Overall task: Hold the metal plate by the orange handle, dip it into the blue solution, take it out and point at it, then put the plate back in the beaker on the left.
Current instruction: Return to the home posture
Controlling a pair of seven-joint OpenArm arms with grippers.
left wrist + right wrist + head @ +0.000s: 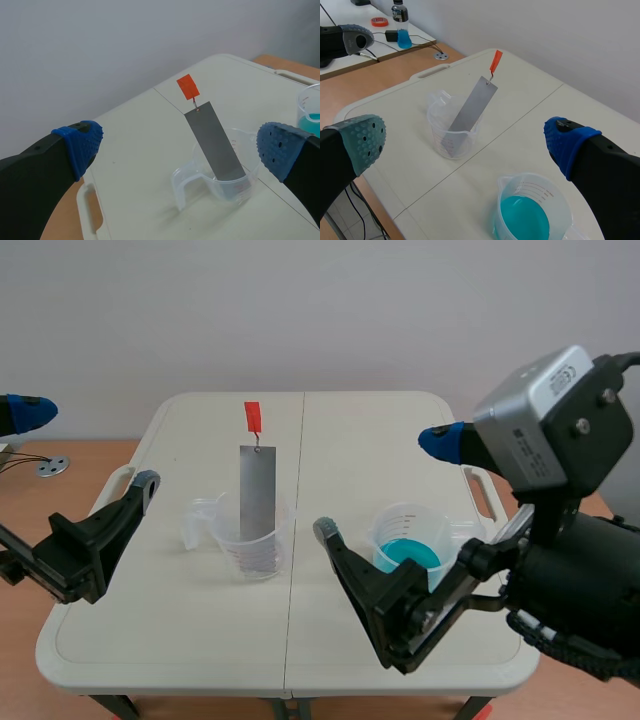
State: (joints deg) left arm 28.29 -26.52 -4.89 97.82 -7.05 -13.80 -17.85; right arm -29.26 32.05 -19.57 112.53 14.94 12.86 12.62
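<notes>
A grey metal plate (257, 490) stands tilted in a clear beaker (250, 540) left of the table's middle. Its orange handle (252, 417) sticks up on a thin wire. A second beaker with blue solution (408, 552) stands to the right. My left gripper (90, 445) hangs open off the table's left edge, well apart from the plate (214, 142) and handle (188, 87) ahead of it. My right gripper (382, 485) is open above the blue solution (527, 212), with the plate (471, 105) and its beaker (452, 132) ahead of it. Neither gripper holds anything.
The white folding table (400, 430) has a seam down its middle and handle slots at both sides. Beyond its left side, a desk carries a small bottle of blue liquid (402, 30), a red tape roll (379, 21) and cables.
</notes>
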